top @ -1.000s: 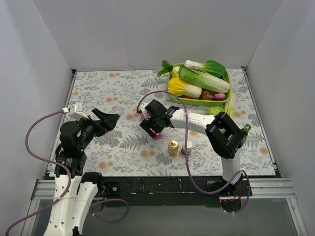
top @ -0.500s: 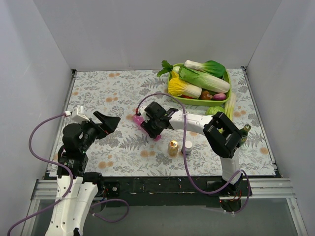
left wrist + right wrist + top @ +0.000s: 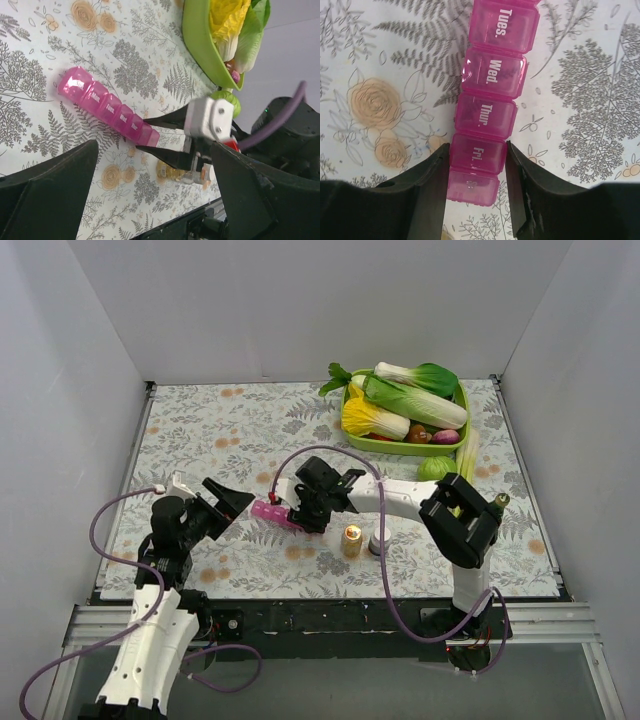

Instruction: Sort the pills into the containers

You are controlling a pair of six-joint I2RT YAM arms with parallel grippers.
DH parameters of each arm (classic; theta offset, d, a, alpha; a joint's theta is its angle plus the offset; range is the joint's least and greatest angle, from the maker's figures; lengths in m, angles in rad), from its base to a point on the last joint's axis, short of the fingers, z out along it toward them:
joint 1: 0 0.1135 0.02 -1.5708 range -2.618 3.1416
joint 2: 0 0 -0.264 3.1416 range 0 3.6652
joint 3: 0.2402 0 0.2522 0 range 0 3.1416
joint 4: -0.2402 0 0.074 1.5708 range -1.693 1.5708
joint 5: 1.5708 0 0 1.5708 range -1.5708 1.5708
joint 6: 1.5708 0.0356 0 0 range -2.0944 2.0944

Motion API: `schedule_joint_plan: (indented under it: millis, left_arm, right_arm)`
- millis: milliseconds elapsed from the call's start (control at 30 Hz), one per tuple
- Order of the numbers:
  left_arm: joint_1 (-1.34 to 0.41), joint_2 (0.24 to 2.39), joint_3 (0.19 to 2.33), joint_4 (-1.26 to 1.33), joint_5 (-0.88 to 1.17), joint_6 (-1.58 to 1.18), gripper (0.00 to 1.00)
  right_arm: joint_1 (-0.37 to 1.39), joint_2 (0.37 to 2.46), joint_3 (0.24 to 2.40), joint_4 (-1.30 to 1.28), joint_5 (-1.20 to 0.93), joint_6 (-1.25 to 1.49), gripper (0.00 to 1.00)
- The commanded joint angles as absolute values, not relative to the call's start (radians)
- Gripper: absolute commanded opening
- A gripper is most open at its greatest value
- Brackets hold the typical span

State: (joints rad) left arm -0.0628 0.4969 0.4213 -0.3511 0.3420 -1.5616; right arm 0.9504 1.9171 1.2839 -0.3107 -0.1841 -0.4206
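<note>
Containers point(image 3: 490, 75): translucent pink plastic strip, square lidded cells | right claw point(image 3: 477, 156): clamped

Pill organiser point(image 3: 490, 77), far end beyond right-wrist view's top

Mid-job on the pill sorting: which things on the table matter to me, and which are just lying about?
For the job:
- pink pill box, gripped by the right hand
- two small bottles nearby, likely holding the pills
- left hand, open and empty

Lying about:
- green tray
- vegetables in it
- round green thing beside the tray
</note>
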Motion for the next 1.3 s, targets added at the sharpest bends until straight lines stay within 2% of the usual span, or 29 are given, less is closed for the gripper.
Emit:
schedule_joint_plan:
  millis: [0,167,267,400,533,633,767,900,1100,1267]
  left_arm:
    - [-0.063,0.54,0.407,-0.296,0.373,-1.597,0.94]
    - [-0.063,0.638,0.452,-0.348,0.373,-1.485,0.95]
    - [-0.063,0.676,0.485,-0.342,0.41,-1.444,0.95]
    - [-0.063,0.738,0.561,-0.362,0.399,-1.358,0.95]
    - [-0.063,0.791,0.62,-0.393,0.376,-1.301,0.96]
    - [-0.063,0.827,0.585,-0.35,0.444,-1.347,0.88]
    - [-0.063,0.851,0.491,-0.171,0.578,-1.451,0.71]
    - [-0.064,0.883,0.423,-0.025,0.656,-1.528,0.61]
    - [-0.066,0.971,0.393,0.08,0.707,-1.551,0.49]
    - [-0.068,1.023,0.373,0.127,0.713,-1.552,0.44]
  right_arm:
    - [0.96,1.847,1.229,-0.313,-0.245,-0.635,0.34]
    - [0.959,1.842,1.23,-0.365,-0.278,-0.785,0.36]
    - [0.953,1.879,1.303,-0.446,-0.305,-0.851,0.41]
    - [0.896,1.963,1.474,-0.624,-0.425,-0.902,0.67]
    - [0.836,1.962,1.526,-0.689,-0.537,-0.94,0.73]
    - [0.81,1.91,1.477,-0.68,-0.567,-0.962,0.74]
    - [0.811,1.847,1.361,-0.609,-0.56,-0.937,0.74]
    - [0.825,1.821,1.276,-0.531,-0.503,-0.888,0.74]
    - [0.865,1.842,1.241,-0.453,-0.442,-0.827,0.74]
    - [0.868,1.864,1.256,-0.43,-0.413,-0.807,0.72]
